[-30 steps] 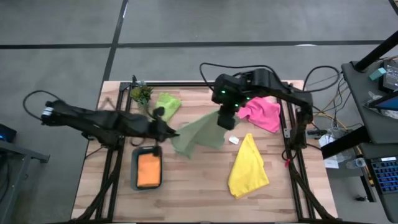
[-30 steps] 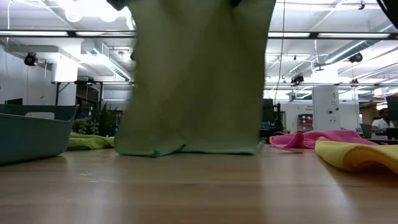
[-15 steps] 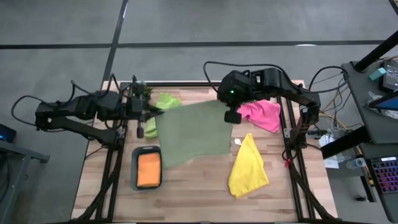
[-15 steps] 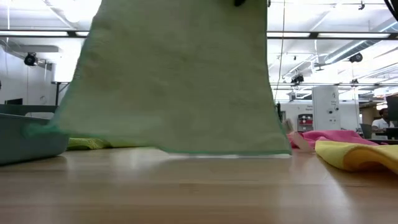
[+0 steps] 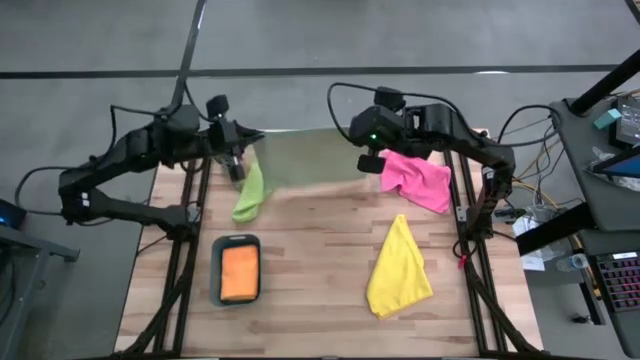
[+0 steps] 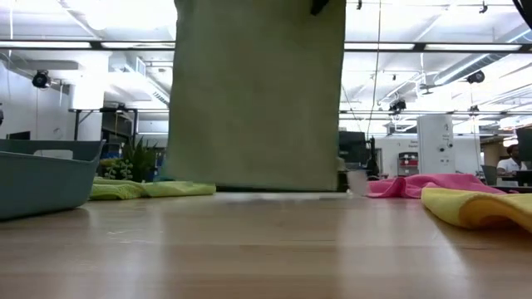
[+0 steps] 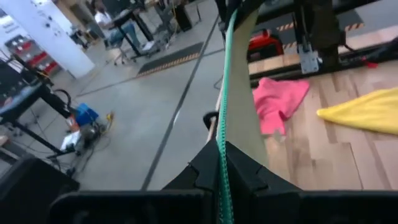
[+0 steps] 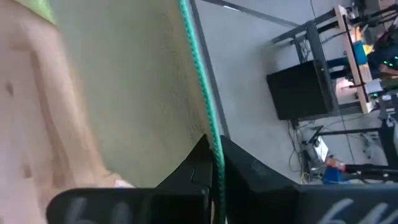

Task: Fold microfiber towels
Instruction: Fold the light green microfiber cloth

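Along the table's (image 5: 320, 270) far edge, the left gripper (image 5: 238, 150) and right gripper (image 5: 368, 158) are each pinching a top corner of the pale sage green towel (image 6: 258, 91), which is hanging stretched between them, its lower hem near the tabletop.

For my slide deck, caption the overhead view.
Both arms hold the pale sage towel stretched above the table's far edge.

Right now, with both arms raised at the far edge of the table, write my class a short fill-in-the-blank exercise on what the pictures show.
1. Both end effectors, left and right, hold up the pale sage green ____.
2. The teal tray contains an ____ towel.
3. The pink towel lies on the table's ____ side in the high view.
4. The towel nearest the pink one is ____.

Missing words: towel; orange; right; yellow
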Robot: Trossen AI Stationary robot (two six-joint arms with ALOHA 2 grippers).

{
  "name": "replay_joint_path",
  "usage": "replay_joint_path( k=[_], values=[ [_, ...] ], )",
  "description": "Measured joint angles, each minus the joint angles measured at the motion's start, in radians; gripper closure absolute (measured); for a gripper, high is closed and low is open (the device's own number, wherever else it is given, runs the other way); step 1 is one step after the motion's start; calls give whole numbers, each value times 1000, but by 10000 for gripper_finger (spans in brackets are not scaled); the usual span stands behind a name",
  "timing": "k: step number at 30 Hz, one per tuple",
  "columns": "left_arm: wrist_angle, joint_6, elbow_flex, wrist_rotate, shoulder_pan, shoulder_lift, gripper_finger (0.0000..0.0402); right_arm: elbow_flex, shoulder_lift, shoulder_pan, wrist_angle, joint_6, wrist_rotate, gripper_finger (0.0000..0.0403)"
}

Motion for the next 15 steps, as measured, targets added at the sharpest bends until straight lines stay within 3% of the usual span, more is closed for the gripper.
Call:
replay_joint_path(
  k=[8, 11, 15],
  values=[
    [-150, -75, 8, 88, -15, -6, 402, 0, -10, 40, -56, 95, -63, 394],
    [-211, -151, 4, 120, -38, -7, 401, 0, -10, 70, -92, 167, -190, 394],
    [-233, -252, -52, 241, -83, -9, 401, -3, -4, 122, -122, 255, -401, 394]
  ],
)
